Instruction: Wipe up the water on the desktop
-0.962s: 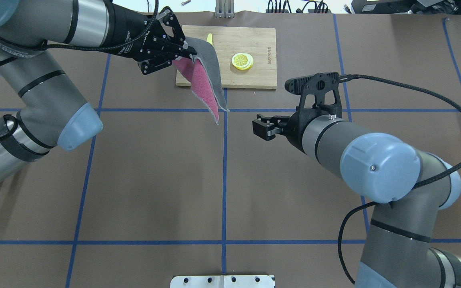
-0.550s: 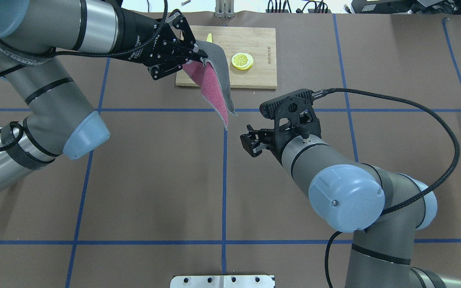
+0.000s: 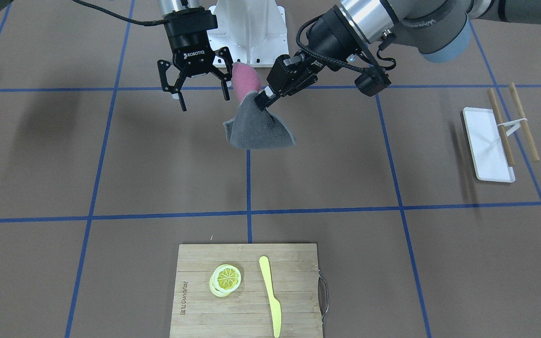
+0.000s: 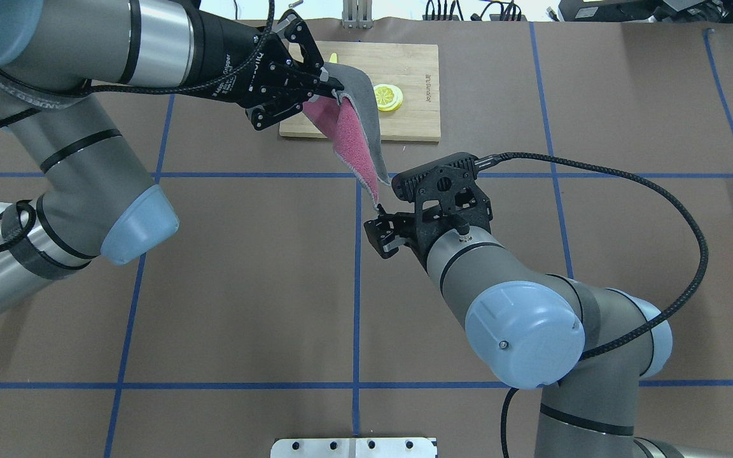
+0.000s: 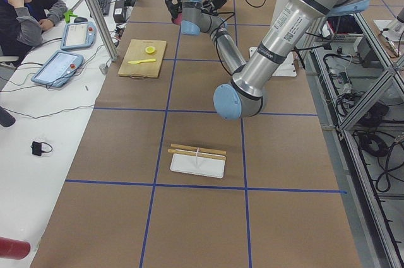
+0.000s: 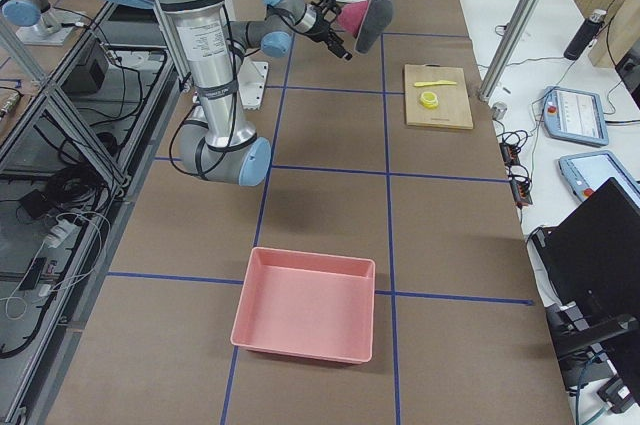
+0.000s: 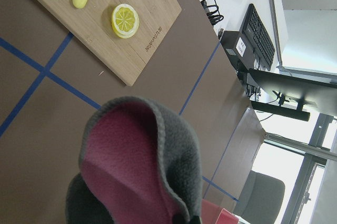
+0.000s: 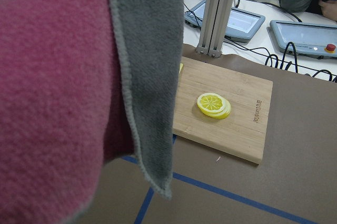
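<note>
Brown desktop [image 4: 245, 280] beneath left gripper [image 4: 332, 89], cloth [image 4: 349, 130] hanging

Grey-and-pink cloth [image 3: 258, 129], brown desktop [image 3: 345, 155] with blue grid [image 3: 248, 188].

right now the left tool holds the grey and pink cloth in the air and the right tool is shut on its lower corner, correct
No: the right tool is open, fingers spread beside the cloth and gripping nothing, as the exterior front-facing view shows. The left tool does hold the grey and pink cloth in the air.
</note>
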